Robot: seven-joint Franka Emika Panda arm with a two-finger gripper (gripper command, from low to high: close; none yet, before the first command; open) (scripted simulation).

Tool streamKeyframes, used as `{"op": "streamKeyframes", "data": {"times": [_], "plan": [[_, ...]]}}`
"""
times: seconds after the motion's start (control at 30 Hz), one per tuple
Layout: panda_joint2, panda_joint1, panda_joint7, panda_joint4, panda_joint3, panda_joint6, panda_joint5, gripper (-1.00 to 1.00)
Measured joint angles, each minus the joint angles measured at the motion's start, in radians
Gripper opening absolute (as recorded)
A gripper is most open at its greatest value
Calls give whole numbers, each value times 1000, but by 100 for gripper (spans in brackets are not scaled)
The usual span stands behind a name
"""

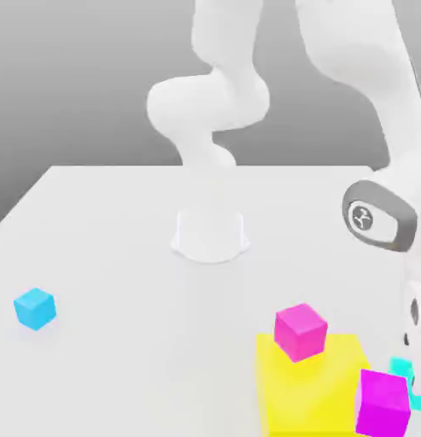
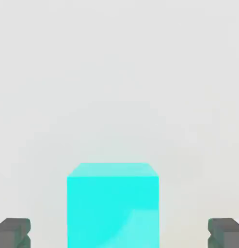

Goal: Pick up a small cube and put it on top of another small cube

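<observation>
The small turquoise cube [image 2: 113, 206] rests on the white table, straight below my hand. My gripper [image 2: 119, 234] is open, and its dark fingertips [image 2: 12, 233] stand wide on either side of the cube, clear of its faces. In the exterior view the turquoise cube [image 1: 404, 374] peeks out at the far right, under the arm's white hand [image 1: 414, 311] and partly hidden behind a magenta cube [image 1: 383, 403]. Another magenta cube [image 1: 300, 330] sits on a large yellow block [image 1: 312, 394].
A sky-blue small cube [image 1: 34, 308] lies alone toward the exterior view's left. The arm's white base [image 1: 210, 232] stands at the middle back of the table [image 1: 119, 256]. The yellow block and magenta cubes crowd the turquoise cube's left side in the exterior view.
</observation>
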Motion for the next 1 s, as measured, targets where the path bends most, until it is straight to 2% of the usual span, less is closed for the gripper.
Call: {"op": "streamKeyframes", "data": {"times": [0.27, 0.43, 0.63, 0.87, 1.0], "plan": [[-23, -5, -5, -5, 6, -19, 5, -100], [-193, -40, -22, -53, 31, -139, 68, -100], [-412, -107, 68, -156, -17, -252, 149, -100], [-665, -203, 225, -277, -49, -383, 180, -100], [-590, -215, 253, -319, -53, -265, 172, -100]]}}
